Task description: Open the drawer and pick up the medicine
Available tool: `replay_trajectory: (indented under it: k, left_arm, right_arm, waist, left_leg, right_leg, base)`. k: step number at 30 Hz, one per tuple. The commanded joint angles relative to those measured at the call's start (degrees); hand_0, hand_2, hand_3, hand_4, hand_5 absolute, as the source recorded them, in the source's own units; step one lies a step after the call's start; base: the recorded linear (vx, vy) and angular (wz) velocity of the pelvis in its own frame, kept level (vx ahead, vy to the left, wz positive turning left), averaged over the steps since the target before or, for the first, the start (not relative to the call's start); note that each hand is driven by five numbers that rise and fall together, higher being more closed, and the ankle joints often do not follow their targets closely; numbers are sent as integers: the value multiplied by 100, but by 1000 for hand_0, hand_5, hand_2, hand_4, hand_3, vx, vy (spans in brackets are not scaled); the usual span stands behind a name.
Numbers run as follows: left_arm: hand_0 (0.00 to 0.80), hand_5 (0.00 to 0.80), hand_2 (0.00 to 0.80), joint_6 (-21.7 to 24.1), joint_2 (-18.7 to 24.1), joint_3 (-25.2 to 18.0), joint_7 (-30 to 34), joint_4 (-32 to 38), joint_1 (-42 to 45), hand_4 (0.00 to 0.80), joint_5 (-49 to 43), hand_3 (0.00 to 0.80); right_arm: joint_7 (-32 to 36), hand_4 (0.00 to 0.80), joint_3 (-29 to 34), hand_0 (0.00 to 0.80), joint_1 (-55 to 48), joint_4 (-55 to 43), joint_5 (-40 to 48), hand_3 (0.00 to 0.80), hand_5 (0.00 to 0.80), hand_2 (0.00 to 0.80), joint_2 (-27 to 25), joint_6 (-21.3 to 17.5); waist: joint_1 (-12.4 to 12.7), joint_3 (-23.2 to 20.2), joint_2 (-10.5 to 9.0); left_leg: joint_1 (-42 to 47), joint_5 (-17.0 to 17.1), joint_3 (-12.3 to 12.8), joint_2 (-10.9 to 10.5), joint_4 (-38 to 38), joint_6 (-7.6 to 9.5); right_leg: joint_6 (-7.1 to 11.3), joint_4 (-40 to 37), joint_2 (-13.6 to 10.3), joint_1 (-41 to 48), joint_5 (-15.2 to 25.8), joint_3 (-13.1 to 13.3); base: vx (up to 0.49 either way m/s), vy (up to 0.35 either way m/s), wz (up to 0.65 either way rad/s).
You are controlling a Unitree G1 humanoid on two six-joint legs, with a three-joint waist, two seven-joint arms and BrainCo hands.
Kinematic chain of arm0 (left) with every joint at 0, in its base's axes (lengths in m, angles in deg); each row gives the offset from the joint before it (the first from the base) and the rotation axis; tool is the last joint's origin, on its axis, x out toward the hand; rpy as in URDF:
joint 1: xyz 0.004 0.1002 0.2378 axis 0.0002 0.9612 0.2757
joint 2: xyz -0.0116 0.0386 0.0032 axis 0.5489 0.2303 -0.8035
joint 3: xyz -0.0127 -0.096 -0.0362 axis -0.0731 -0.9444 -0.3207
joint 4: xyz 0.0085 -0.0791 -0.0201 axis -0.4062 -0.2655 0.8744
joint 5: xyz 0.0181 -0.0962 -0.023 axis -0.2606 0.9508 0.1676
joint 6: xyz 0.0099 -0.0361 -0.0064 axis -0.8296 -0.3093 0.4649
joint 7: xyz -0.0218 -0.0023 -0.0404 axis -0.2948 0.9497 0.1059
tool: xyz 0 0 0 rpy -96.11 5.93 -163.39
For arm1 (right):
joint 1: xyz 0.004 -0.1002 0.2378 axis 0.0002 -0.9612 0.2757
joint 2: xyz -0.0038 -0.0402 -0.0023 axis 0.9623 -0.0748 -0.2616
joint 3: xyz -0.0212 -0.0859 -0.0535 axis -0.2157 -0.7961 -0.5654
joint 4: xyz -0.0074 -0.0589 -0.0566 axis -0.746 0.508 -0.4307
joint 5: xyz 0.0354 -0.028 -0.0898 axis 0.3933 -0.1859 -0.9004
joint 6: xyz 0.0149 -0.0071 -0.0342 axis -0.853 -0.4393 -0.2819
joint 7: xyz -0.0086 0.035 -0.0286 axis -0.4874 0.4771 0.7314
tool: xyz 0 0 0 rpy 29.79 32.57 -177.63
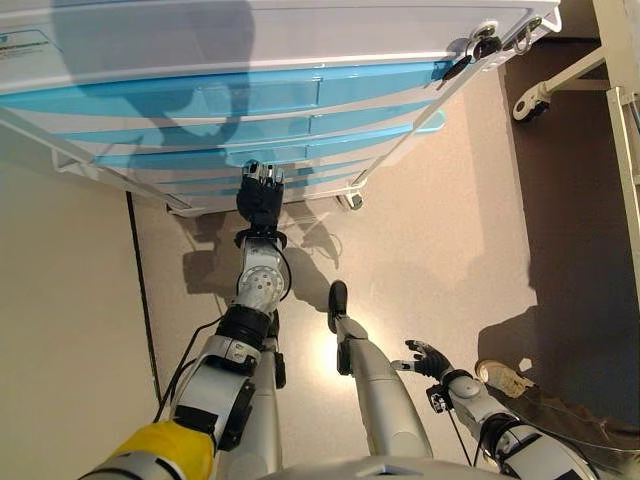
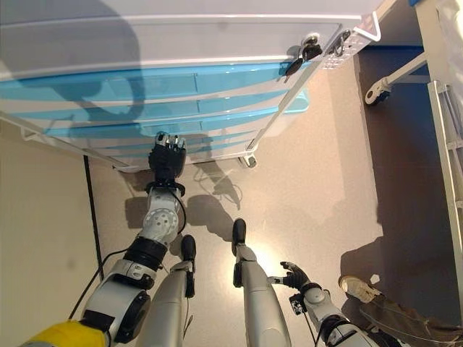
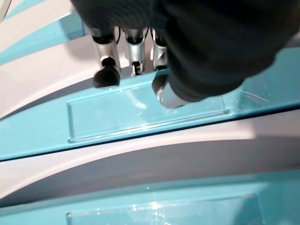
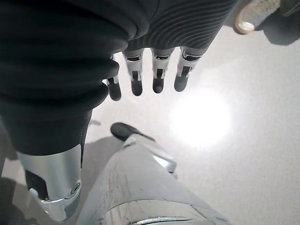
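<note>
A white cabinet point(image 1: 300, 30) with several blue drawers stands in front of me, all pushed in. My left hand point(image 1: 260, 198) is raised to one of the lower drawers point(image 1: 300, 172). In the left wrist view its fingertips point(image 3: 106, 77) curl onto the top edge of that drawer's clear handle point(image 3: 140, 115), and the thumb point(image 3: 165, 93) rests on the handle's front. My right hand point(image 1: 428, 358) hangs low at my right side over the floor, fingers straight point(image 4: 157, 79) and empty. No medicine is in view.
Keys point(image 1: 478, 46) hang at the cabinet's top right corner. A white wheeled frame point(image 1: 535, 98) stands to the right. A person's shoe point(image 1: 505, 378) and trouser leg are on the floor at lower right. A pale wall point(image 1: 60, 330) runs along the left.
</note>
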Motion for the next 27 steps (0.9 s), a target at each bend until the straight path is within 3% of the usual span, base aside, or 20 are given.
replay_trajectory:
  k: [1,16,20,23,27]
  left_arm:
    - [800,800,800,141,26,163,613,952,-701,800,-362,800]
    - [800,800,800,-192,168,402,703,1066,102,800,-537,800]
    - [800,800,800,-385,182,528,760,1081,385,800,-550,800]
    - [800,800,800,-531,209,519,837,1089,681,800,-601,800]
    - [800,800,800,-671,250,524,945,1205,1018,800,-618,800]
  right_arm:
    - [-34,0,-105,0,-175,53,-181,0,0,0,-284,-174]
    - [-150,0,-218,0,-115,-122,-155,0,0,0,-241,-167]
    - [-182,0,-181,0,-231,-181,-136,0,0,0,-251,-169]
    - [-224,0,-76,0,-331,-135,-191,0,0,0,-286,-151]
    - [-255,0,-17,0,-344,-90,-311,0,0,0,-320,-135]
  waist:
    - [142,-103,220]
    - [354,71,76]
    - [492,125,62]
    - [583,136,162]
    - [655,162,239]
  left_leg:
    - [16,268,-467,-130,-455,51]
    - [-23,503,-697,-72,-410,-69]
    - [50,672,-967,-71,-486,-136]
    - [93,805,-1243,-106,-486,-243]
    - [116,882,-1364,-96,-471,-295]
  right_leg:
    - [191,569,125,274,-490,-273]
    - [39,685,193,379,-612,-551]
    - [-54,875,190,523,-827,-838]
    - [-150,1132,172,638,-1067,-1146]
    - [-195,1213,163,767,-1188,-1329]
  base:
    - [0,0,0]
    - [-46,-77,11]
    - [-26,-177,39]
    - [-24,-117,56]
    - [-42,-87,39]
